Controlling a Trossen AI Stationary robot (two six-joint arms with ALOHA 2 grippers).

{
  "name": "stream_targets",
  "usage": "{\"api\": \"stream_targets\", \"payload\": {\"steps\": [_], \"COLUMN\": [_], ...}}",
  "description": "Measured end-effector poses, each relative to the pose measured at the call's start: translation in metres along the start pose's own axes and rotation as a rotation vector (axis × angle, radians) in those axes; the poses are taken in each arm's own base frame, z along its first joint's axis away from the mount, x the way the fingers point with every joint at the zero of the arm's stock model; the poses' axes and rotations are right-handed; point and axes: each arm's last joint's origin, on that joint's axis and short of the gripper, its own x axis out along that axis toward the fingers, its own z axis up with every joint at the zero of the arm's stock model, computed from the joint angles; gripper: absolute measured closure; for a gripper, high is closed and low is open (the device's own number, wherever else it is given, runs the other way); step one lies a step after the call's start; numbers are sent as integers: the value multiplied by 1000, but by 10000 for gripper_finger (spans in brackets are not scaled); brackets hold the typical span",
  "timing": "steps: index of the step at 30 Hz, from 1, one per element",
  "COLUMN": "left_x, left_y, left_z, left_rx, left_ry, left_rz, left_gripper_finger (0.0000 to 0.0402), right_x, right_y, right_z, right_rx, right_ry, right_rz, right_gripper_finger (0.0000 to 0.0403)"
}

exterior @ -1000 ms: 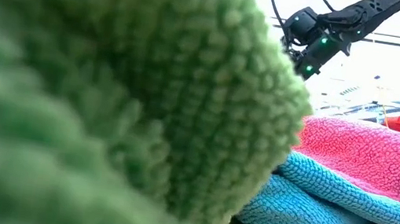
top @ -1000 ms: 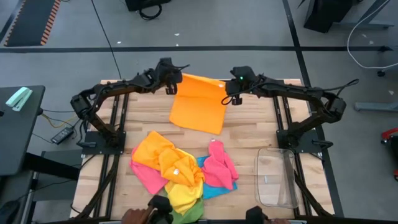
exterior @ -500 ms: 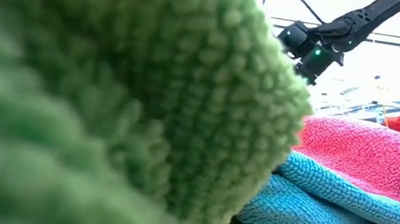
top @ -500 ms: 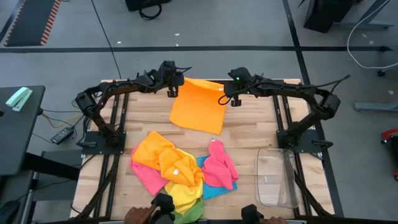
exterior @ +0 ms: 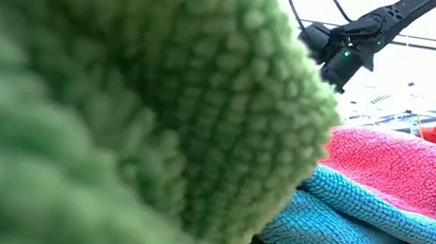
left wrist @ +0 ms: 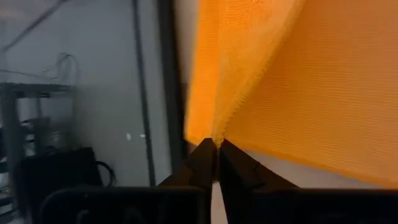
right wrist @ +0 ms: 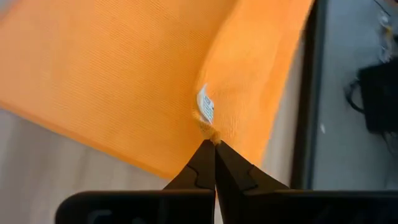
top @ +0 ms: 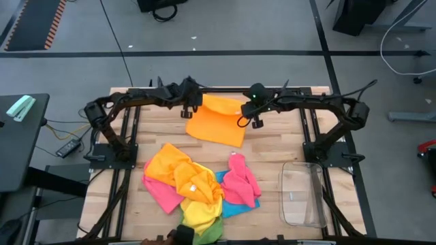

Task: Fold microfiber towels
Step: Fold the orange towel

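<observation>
An orange microfiber towel point(top: 216, 121) lies at the far middle of the table, its far part lifted and its near part flat on the wood. My left gripper point(top: 188, 109) is shut on the towel's far left corner. My right gripper point(top: 251, 121) is shut on its far right corner. A heap of other towels point(top: 194, 189), yellow, pink, blue and green, rests on the table's near middle. In the low view the green towel point(exterior: 117, 98) fills the foreground. My left gripper pinches the orange towel's far left corner point(left wrist: 215, 135) between its two fingertips, slanting down from the far left. The cloth gathers into a crease at the fingers and spreads away from them, lifted clear there. My right gripper pinches the far right corner point(right wrist: 210, 132), just by the small white label point(right wrist: 205, 107), between its fingertips, slanting down from the far right. The corner is lifted, and the towel's near part lies on the table.
A clear plastic bin point(top: 303, 194) stands at the near right corner. Bare wood point(top: 272, 156) shows between the orange towel and the heap. In the low view pink point(exterior: 410, 168) and blue point(exterior: 358, 229) towels lie to the right.
Both grippers have gone down and toward the table's near edge, tipping more steeply downward, each keeping its corner. The orange towel's far edge has come over toward its near edge, which has stayed on the table.
</observation>
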Motion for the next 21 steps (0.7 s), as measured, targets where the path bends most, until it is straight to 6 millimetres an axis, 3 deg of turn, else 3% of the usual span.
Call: {"api": "stream_targets", "payload": {"steps": [10,21], "left_x": [-9,-13], "left_y": [-28,-40], "left_z": [8,3], "left_rx": [49,-24], "left_ry": [67,91], "left_rz": [-135,-285], "left_gripper_finger": [393,376], "right_x": [0,-1], "right_y": [26,36], "right_z": [18,18], "right_rx": [-80,-61], "right_ry": [-28,15], "right_rz": [106,164], "right_gripper_finger": [398,398]}}
